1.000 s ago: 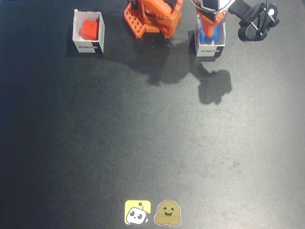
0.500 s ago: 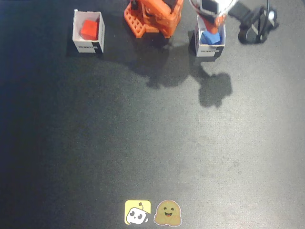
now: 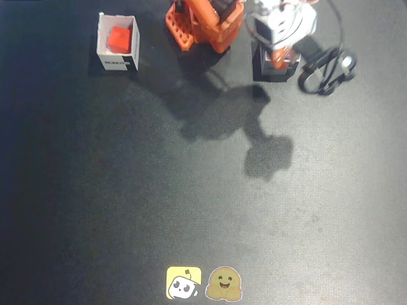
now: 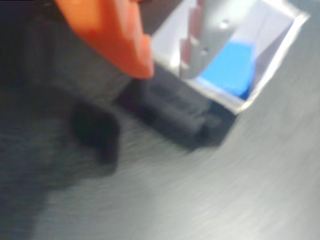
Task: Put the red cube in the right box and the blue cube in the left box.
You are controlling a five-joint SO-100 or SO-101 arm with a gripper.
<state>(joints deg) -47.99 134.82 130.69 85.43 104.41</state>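
Up close, in the wrist view, your gripper (image 4: 167, 72) has its jaws parted with nothing between them: an orange finger (image 4: 112, 35) on the left and a pale grey, toothed finger (image 4: 215, 35) on the right. The grey fingertip hangs over the rim of a white cardboard box (image 4: 280, 55), while the orange tip sits outside that box, above the dark table (image 4: 200, 190). Inside the box lies the blue cube (image 4: 230, 67), resting on the floor of the box toward its lower right corner, not touched by either finger. A dark printed strip (image 4: 175, 110) runs along the box's near outer wall. This view is blurred, so finer detail cannot be made out.

Seen from the fixed view, the gripper (image 3: 278, 54) points down over this same box (image 3: 273, 68), which stands at the top of the picture, right of the arm's orange base (image 3: 203, 22). From here the blue cube is hidden by the gripper. The gripper's black wrist camera, with its cable (image 3: 324, 70), hangs above the table just right of the box.

Well apart, at the upper left of the fixed view, stands the other white box (image 3: 102, 47), with the red cube (image 3: 119, 39) lying inside it. Two small stickers (image 3: 203, 283) sit at the bottom edge of the table.
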